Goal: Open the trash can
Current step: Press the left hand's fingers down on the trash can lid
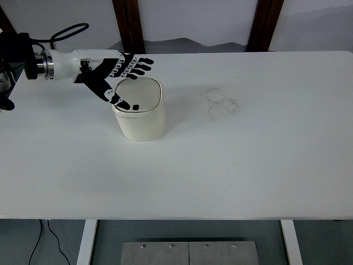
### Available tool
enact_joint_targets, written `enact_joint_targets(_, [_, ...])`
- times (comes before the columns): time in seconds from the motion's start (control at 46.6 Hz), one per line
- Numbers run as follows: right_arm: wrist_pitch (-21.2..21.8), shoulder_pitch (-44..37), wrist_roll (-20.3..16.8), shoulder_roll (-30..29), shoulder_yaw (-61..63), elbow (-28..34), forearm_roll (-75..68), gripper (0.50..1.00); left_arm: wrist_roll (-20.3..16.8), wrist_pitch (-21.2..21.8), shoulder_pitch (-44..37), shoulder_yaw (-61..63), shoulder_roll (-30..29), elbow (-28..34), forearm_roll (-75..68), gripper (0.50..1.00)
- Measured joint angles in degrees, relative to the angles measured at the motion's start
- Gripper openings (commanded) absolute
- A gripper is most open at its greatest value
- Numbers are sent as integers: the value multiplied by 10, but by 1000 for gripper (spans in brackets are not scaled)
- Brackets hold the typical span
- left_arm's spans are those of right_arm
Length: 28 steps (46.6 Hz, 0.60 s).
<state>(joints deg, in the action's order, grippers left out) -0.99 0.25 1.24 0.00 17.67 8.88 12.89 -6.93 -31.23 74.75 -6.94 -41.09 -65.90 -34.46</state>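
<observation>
A small cream trash can (140,118) with a rounded square lid (144,94) stands on the white table (220,165), left of the middle. The lid looks closed and flat. My left hand (124,77) reaches in from the upper left and hovers over the can's left rim. Its black-and-white fingers (138,63) are spread out flat past the can's back edge, and its thumb (118,100) points down onto the lid's left edge. Nothing is grasped in it. The right arm does not show.
Faint ring-shaped smudges (222,102) mark the table to the right of the can. Dark wooden posts (128,25) stand behind the table's far edge. A cable (66,33) loops above the left forearm.
</observation>
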Motion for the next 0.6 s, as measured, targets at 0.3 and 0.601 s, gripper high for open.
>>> enact_joint_targets(0.3, [0,0,0,0,0,0,0,995,-2,29,-41,-1,15,1,0,1000])
enact_joint_targets(0.601, [0,0,0,0,0,0,0,995,-2,39,-46,-1,38,0,0,1000])
